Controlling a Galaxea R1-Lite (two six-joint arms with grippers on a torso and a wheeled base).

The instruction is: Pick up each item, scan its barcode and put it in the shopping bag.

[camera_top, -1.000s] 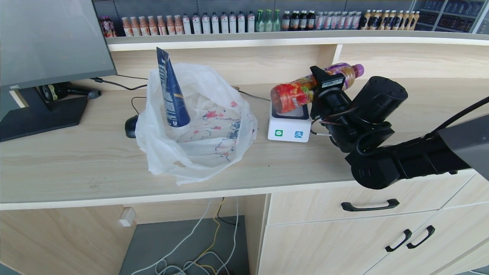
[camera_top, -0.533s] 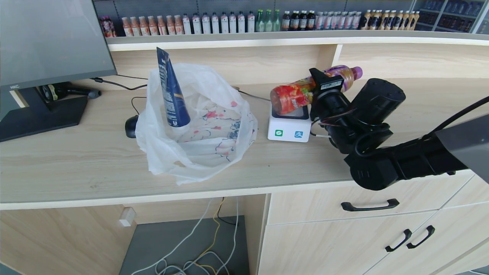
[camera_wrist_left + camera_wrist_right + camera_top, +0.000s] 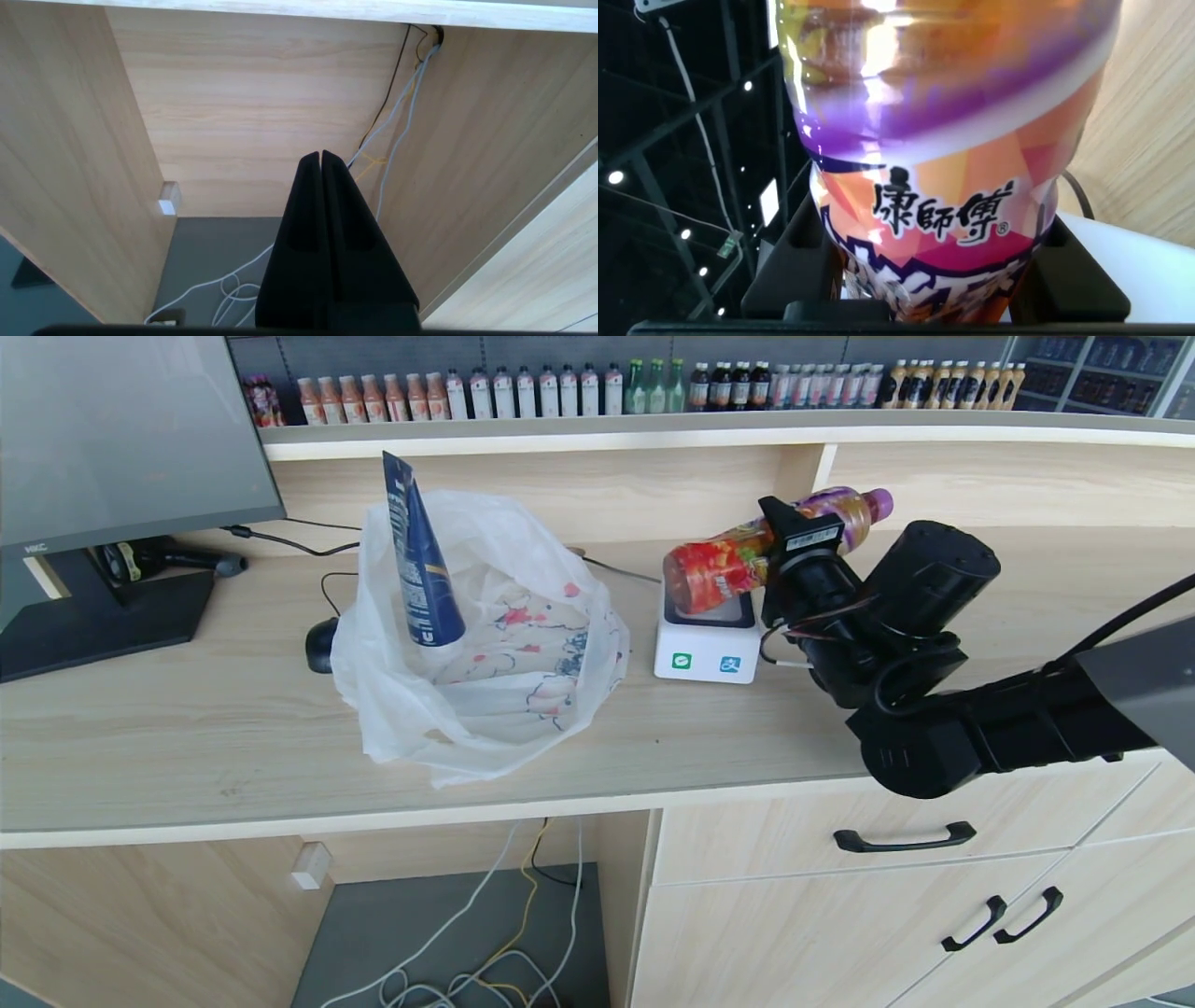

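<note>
1. Plastic drink bottle with a red, orange and purple label and a purple cap [image 3: 724, 563] [image 3: 943, 140]: held off the worktop and lying nearly sideways. Its base end is over the scanner box, and its cap end is higher, towards the back right.
2. Right end effector [image 3: 794, 537]: black, clamped across the bottle's middle, with one finger on each side of the label.
3. Small white scanner box with a dark glass top [image 3: 705, 639]: stands on the worktop directly under the bottle's base end and just right of the bag. Whether the bottle touches the glass cannot be told.
4. Translucent white plastic shopping bag with red and blue print [image 3: 485, 644]: sits mouth up on the worktop, left of the scanner box.
5. Dark blue tapered tube [image 3: 420, 560]: stands upright inside the bag at its left side, flat end uppermost, rising above the bag's rim.
6. Light wood worktop [image 3: 187, 728]: carries the bag and the scanner box.
7. Black computer mouse [image 3: 320, 644]: on the worktop, touching the bag's left edge.
8. Dark monitor on a black stand [image 3: 121, 429]: at the far left of the worktop.
9. Black handheld scanner [image 3: 173, 560]: lies behind the monitor stand.
10. Row of drink bottles [image 3: 607, 387]: on the shelf behind the counter.
11. Left end effector [image 3: 320, 233]: black, fingers pressed together with nothing between them. It is below the worktop's level, facing the wooden recess where loose cables [image 3: 397, 131] hang.
</note>
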